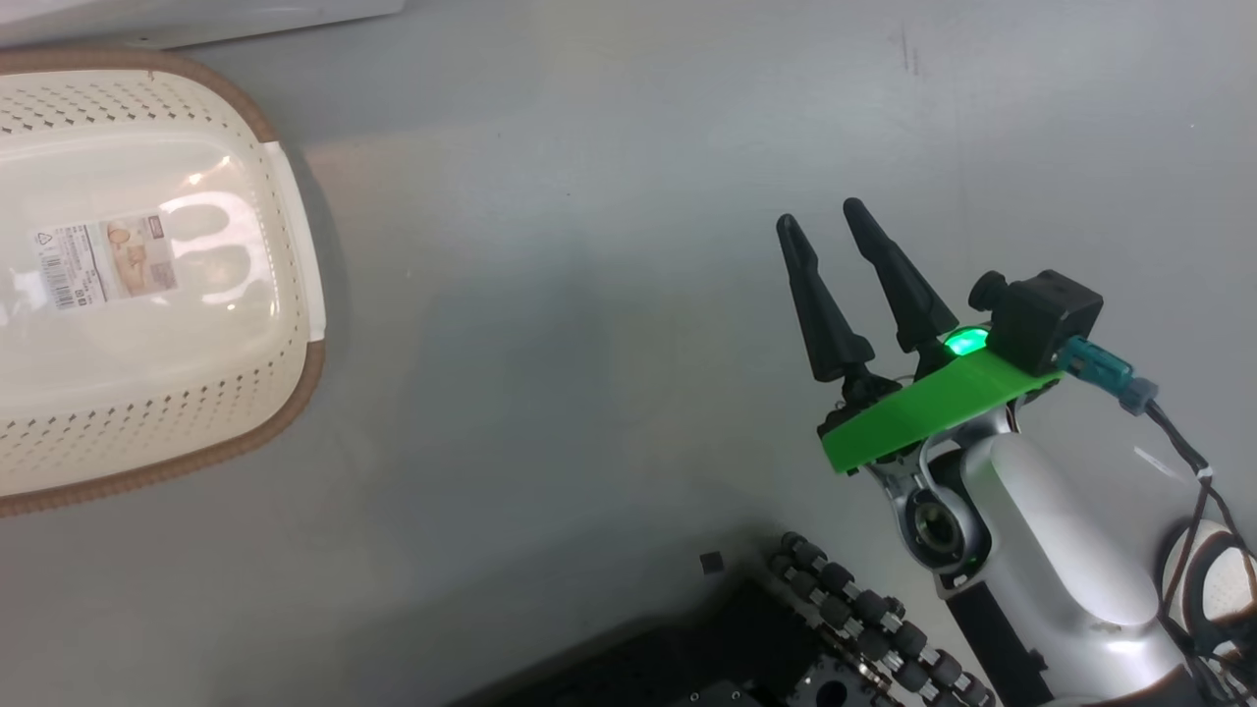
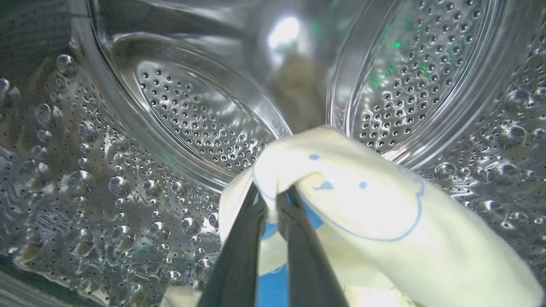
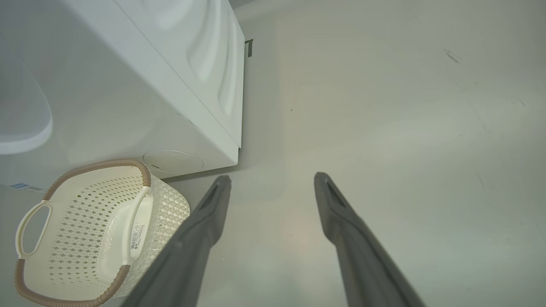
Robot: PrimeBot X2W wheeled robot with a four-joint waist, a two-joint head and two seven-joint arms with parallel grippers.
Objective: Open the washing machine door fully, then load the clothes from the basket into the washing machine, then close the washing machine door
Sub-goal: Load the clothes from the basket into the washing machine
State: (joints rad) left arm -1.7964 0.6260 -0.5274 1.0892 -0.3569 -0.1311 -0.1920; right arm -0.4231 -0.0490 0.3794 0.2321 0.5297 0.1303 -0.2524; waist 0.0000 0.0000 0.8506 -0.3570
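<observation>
My left gripper (image 2: 271,194) is inside the washing machine's perforated steel drum (image 2: 200,119), shut on a pale cream-yellow garment (image 2: 367,213) with blue bear outlines and a blue patch. The cloth drapes over the fingertips and hangs to the right. The cream basket (image 1: 147,275) with its brown rim stands on the floor at the head view's left, its bottom label bare. In the right wrist view the basket (image 3: 85,230) sits in front of the white washing machine (image 3: 170,81). My right gripper (image 1: 830,221) hovers open over bare grey floor, well right of the basket. The door is out of view.
Grey floor (image 1: 589,295) spreads between the basket and my right arm. My dark wheeled base (image 1: 786,638) shows at the head view's bottom edge. A pale rounded part (image 3: 21,111) juts in at the right wrist view's left edge.
</observation>
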